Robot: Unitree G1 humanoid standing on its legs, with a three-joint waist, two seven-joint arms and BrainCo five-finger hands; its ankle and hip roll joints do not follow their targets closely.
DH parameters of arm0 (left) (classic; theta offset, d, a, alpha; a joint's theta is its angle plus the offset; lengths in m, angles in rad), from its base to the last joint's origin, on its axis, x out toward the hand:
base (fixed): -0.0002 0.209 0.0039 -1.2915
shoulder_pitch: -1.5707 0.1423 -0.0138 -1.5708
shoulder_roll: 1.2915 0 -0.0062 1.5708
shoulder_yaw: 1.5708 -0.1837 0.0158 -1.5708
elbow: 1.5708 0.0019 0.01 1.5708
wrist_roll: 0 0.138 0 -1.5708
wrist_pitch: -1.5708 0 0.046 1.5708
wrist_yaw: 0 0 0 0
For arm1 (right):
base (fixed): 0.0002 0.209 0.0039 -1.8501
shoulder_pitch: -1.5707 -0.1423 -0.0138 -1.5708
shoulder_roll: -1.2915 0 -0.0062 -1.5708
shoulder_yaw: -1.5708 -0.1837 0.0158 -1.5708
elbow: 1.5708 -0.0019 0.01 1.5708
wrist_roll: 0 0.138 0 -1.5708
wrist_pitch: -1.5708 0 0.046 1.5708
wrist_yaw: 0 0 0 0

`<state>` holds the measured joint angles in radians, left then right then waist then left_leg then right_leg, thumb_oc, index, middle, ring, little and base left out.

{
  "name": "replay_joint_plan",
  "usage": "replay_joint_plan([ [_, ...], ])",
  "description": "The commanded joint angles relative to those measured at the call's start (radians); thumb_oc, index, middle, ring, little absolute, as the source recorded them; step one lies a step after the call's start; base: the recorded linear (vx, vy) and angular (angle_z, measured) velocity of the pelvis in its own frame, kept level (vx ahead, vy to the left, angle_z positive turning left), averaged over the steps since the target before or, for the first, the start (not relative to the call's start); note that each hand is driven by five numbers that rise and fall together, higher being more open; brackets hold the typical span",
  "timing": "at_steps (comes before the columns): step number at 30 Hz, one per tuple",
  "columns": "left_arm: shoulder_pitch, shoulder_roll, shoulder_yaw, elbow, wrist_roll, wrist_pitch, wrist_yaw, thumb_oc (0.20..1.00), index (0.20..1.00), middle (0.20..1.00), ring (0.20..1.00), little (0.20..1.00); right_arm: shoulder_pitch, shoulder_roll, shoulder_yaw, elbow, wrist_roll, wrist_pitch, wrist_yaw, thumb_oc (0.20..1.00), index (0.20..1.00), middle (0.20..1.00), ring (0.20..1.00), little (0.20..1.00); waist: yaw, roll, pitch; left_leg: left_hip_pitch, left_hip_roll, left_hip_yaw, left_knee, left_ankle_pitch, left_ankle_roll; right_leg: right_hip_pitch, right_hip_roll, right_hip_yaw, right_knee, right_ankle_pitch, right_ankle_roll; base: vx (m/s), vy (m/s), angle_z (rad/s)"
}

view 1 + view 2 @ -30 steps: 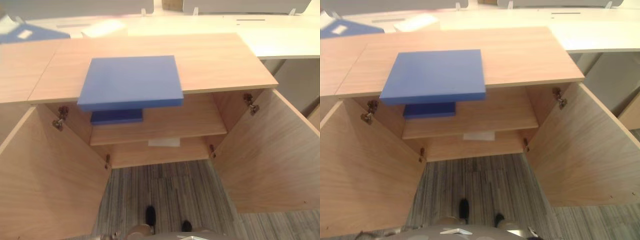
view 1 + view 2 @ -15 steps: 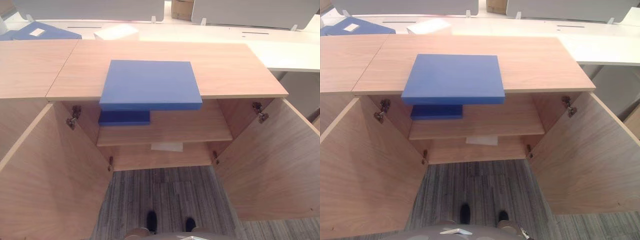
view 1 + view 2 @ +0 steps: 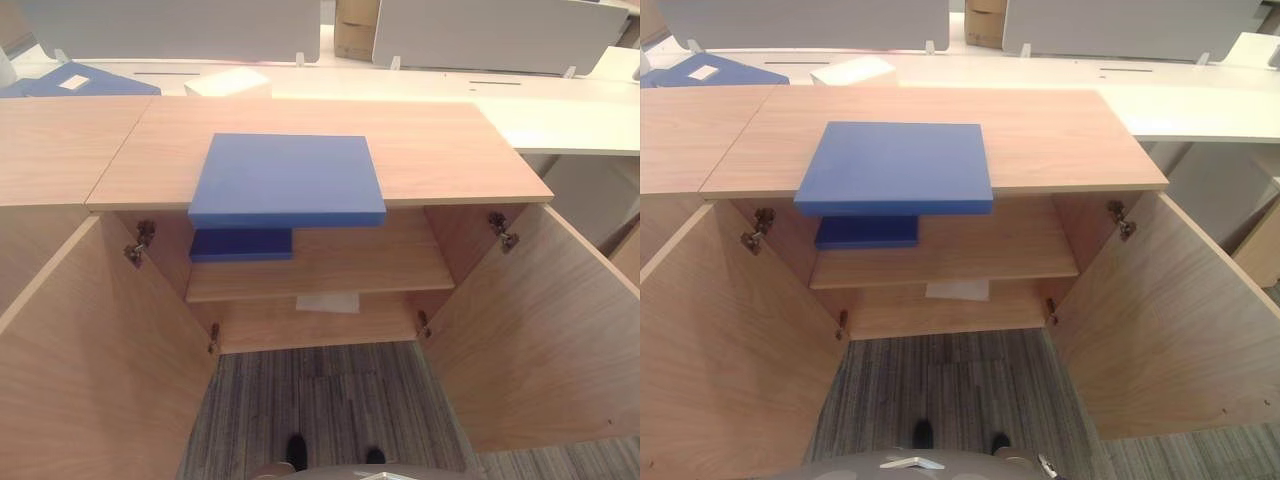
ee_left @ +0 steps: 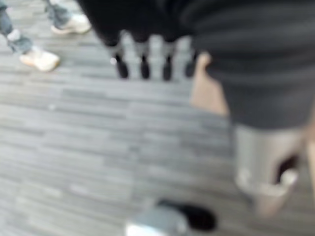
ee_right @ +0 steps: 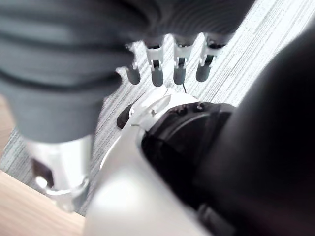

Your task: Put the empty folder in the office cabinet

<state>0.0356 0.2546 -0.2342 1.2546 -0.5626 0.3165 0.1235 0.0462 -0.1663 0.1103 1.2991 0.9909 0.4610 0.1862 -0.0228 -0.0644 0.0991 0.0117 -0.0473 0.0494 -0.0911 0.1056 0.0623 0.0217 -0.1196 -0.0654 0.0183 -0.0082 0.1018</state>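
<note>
The office cabinet (image 3: pixel 480 330) stands with both doors swung wide toward the robot, its wooden top serving as a worktop (image 3: pixel 440 150). A blue folder (image 3: pixel 287 178) lies flat on that worktop, left of centre, its near edge jutting out over the cabinet's opening. Directly beneath it, on the left end of the upper shelf (image 3: pixel 370 265), rests a second, darker blue folder (image 3: pixel 241 243). A white sheet (image 3: pixel 328 302) lies on the lower shelf, near the middle.

The left hand (image 4: pixel 147 51) hangs low over the striped grey carpet (image 4: pixel 74 147), apart from the folders, fingers (image 4: pixel 143 64) pointing down, straight and released as far as the blurred wrist view shows. A person's shoes (image 4: pixel 39 59) stand on the carpet beyond it. The right hand (image 5: pixel 167 54) also hangs down, its fingers (image 5: pixel 179 71) extended side by side, holding nothing.
</note>
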Motion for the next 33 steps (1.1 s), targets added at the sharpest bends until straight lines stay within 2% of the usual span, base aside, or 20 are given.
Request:
replay_joint_plan([
  [1,-0.035,0.009,0.019,0.034,0.032,0.002,0.012,1.000,1.000,1.000,1.000,1.000,-0.025,-0.019,0.002,0.010,-0.012,-0.047,0.006,1.000,1.000,1.000,1.000,1.000,-0.009,0.045,0.042,0.019,0.002,0.010,0.004,-0.153,0.009,-0.039,-0.010,0.007,0.011,0.056,0.070,0.00,0.000,0.00],
  [8,-0.035,0.007,0.022,0.037,-0.001,-0.032,0.028,1.000,1.000,1.000,1.000,1.000,-0.026,-0.024,-0.002,-0.008,-0.005,-0.058,0.008,1.000,1.000,1.000,1.000,1.000,-0.013,0.042,0.041,0.026,0.004,0.010,0.004,-0.157,0.009,-0.039,-0.006,0.007,0.017,0.051,0.069,0.00,0.000,0.00],
  [9,-0.035,0.004,0.032,0.037,-0.076,-0.116,0.097,1.000,1.000,1.000,1.000,1.000,-0.031,-0.023,0.002,-0.012,0.000,-0.056,0.004,1.000,1.000,1.000,1.000,1.000,-0.012,0.040,0.041,0.030,0.004,0.006,0.004,-0.159,0.010,-0.037,-0.003,0.005,0.021,0.047,0.066,0.00,0.000,0.00],
  [10,-0.035,0.004,0.032,0.037,-0.076,-0.116,0.097,1.000,1.000,1.000,1.000,1.000,-0.031,-0.023,0.002,-0.012,0.000,-0.056,0.004,1.000,1.000,1.000,1.000,1.000,-0.012,0.040,0.041,0.030,0.004,0.006,0.004,-0.159,0.010,-0.037,-0.003,0.005,0.021,0.047,0.066,-0.01,-0.027,0.03],
  [11,-0.036,0.005,0.050,0.034,-0.149,-0.176,0.146,1.000,1.000,1.000,1.000,1.000,-0.033,-0.021,0.003,-0.012,-0.007,-0.051,0.004,1.000,1.000,1.000,1.000,1.000,-0.012,0.040,0.040,0.033,0.004,0.004,0.004,-0.159,0.009,-0.036,-0.002,0.003,0.024,0.044,0.066,0.00,-0.014,0.03],
  [12,-0.039,0.009,0.074,0.032,-0.237,-0.204,0.168,1.000,1.000,1.000,1.000,1.000,-0.034,-0.020,0.004,-0.014,-0.011,-0.046,0.000,1.000,1.000,1.000,1.000,1.000,-0.012,0.039,0.038,0.037,0.004,0.002,0.004,-0.159,0.008,-0.034,-0.001,0.001,0.025,0.043,0.065,0.00,-0.022,0.03],
  [15,-0.051,0.012,0.130,0.005,-0.287,-0.293,0.139,1.000,1.000,1.000,1.000,1.000,-0.035,-0.017,0.001,-0.008,-0.018,-0.042,-0.005,1.000,1.000,1.000,1.000,1.000,-0.008,0.038,0.033,0.042,0.003,-0.004,0.004,-0.160,0.005,-0.023,-0.002,-0.009,0.021,0.041,0.065,0.00,0.000,0.00],
  [17,-0.057,0.018,0.150,-0.050,-0.276,-0.338,0.168,1.000,1.000,1.000,1.000,1.000,-0.033,-0.018,-0.006,-0.006,-0.019,-0.039,-0.005,1.000,1.000,1.000,1.000,1.000,-0.003,0.038,0.032,0.045,0.003,-0.009,0.004,-0.160,0.003,-0.015,-0.001,-0.018,0.017,0.040,0.064,0.00,-0.036,0.07],
  [18,-0.067,0.028,0.162,-0.095,-0.207,-0.412,0.213,1.000,1.000,1.000,1.000,1.000,-0.034,-0.019,-0.004,-0.009,-0.007,-0.037,-0.014,1.000,1.000,1.000,1.000,1.000,0.003,0.038,0.031,0.047,0.002,-0.016,0.004,-0.159,0.001,-0.010,0.000,-0.025,0.015,0.039,0.063,-0.01,-0.043,0.16],
  [20,-0.072,0.036,0.164,-0.125,-0.152,-0.445,0.242,1.000,1.000,1.000,1.000,1.000,-0.034,-0.021,-0.005,-0.010,-0.007,-0.036,-0.015,1.000,1.000,1.000,1.000,1.000,0.004,0.038,0.032,0.048,0.002,-0.018,0.004,-0.159,0.001,-0.007,0.001,-0.026,0.014,0.038,0.062,-0.02,-0.078,0.22],
  [21,-0.076,0.012,0.128,-0.138,-0.049,-0.535,0.306,1.000,1.000,1.000,1.000,1.000,-0.037,-0.011,0.001,-0.003,0.022,-0.035,-0.006,1.000,1.000,1.000,1.000,1.000,0.023,0.024,0.031,0.045,0.003,-0.022,0.004,-0.161,0.001,-0.007,0.007,-0.034,0.012,0.042,0.067,-0.06,-0.109,0.11],
  [22,-0.085,0.028,0.154,-0.167,0.025,-0.551,0.330,1.000,1.000,1.000,1.000,1.000,-0.042,-0.018,-0.008,-0.017,0.013,-0.028,-0.016,1.000,1.000,1.000,1.000,1.000,0.018,0.029,0.038,0.042,0.005,-0.028,0.004,-0.155,-0.003,-0.007,0.010,-0.032,0.010,0.040,0.065,-0.08,-0.089,0.02],
  [24,-0.112,0.068,0.107,-0.286,0.196,-0.521,0.466,1.000,1.000,1.000,1.000,1.000,-0.042,-0.046,-0.001,-0.045,0.013,-0.010,-0.026,1.000,1.000,1.000,1.000,1.000,0.009,0.038,0.046,0.044,0.005,-0.027,0.004,-0.152,-0.006,-0.003,0.009,-0.035,0.010,0.039,0.059,-0.05,0.078,0.12],
  [25,-0.137,0.136,0.061,-0.470,0.277,-0.383,0.549,1.000,1.000,1.000,1.000,1.000,-0.030,-0.064,0.002,-0.054,0.007,-0.012,-0.020,1.000,1.000,1.000,1.000,1.000,0.004,0.045,0.045,0.046,0.001,-0.026,0.004,-0.152,-0.006,-0.001,0.009,-0.031,0.009,0.035,0.053,-0.03,0.103,0.15],
  [26,-0.155,0.194,0.041,-0.571,0.348,-0.303,0.570,1.000,1.000,1.000,1.000,1.000,-0.022,-0.070,0.004,-0.058,0.007,-0.017,-0.017,1.000,1.000,1.000,1.000,1.000,0.003,0.049,0.044,0.046,-0.001,-0.026,0.004,-0.152,-0.005,0.001,0.010,-0.027,0.007,0.033,0.050,-0.02,0.077,0.08],
  [27,-0.158,0.211,0.037,-0.594,0.393,-0.290,0.570,1.000,1.000,1.000,1.000,1.000,-0.019,-0.071,0.005,-0.059,0.007,-0.018,-0.017,1.000,1.000,1.000,1.000,1.000,0.003,0.049,0.043,0.046,-0.001,-0.026,0.004,-0.153,-0.005,0.002,0.010,-0.026,0.006,0.032,0.049,0.00,0.000,0.00],
  [28,-0.172,0.260,0.031,-0.682,0.427,-0.215,0.564,1.000,1.000,1.000,1.000,1.000,-0.014,-0.073,0.004,-0.061,0.007,-0.021,-0.013,1.000,1.000,1.000,1.000,1.000,0.004,0.050,0.042,0.046,-0.002,-0.027,0.004,-0.154,-0.004,0.005,0.011,-0.023,0.003,0.032,0.048,0.00,0.000,0.00],
  [29,-0.191,0.339,0.025,-0.823,0.554,-0.118,0.532,1.000,1.000,1.000,1.000,1.000,-0.002,-0.073,0.005,-0.068,0.013,-0.026,-0.013,1.000,1.000,1.000,1.000,1.000,0.007,0.050,0.040,0.046,-0.004,-0.030,0.004,-0.157,-0.003,0.010,0.012,-0.022,-0.002,0.030,0.046,-0.02,-0.035,-0.03],
  [30,-0.200,0.400,0.026,-0.944,0.639,-0.059,0.489,1.000,1.000,1.000,1.000,1.000,0.008,-0.070,0.008,-0.076,0.026,-0.029,-0.017,1.000,1.000,1.000,1.000,1.000,0.012,0.048,0.039,0.045,-0.004,-0.033,0.004,-0.159,-0.003,0.017,0.014,-0.022,-0.010,0.030,0.044,-0.02,-0.050,-0.02],
  [33,-0.210,0.453,0.034,-1.106,0.685,-0.001,0.394,1.000,1.000,1.000,1.000,1.000,0.022,-0.057,0.013,-0.080,0.045,-0.040,-0.022,1.000,1.000,1.000,1.000,1.000,0.019,0.044,0.037,0.044,-0.004,-0.041,0.004,-0.159,-0.004,0.026,0.016,-0.026,-0.021,0.032,0.043,-0.02,-0.054,0.04],
])
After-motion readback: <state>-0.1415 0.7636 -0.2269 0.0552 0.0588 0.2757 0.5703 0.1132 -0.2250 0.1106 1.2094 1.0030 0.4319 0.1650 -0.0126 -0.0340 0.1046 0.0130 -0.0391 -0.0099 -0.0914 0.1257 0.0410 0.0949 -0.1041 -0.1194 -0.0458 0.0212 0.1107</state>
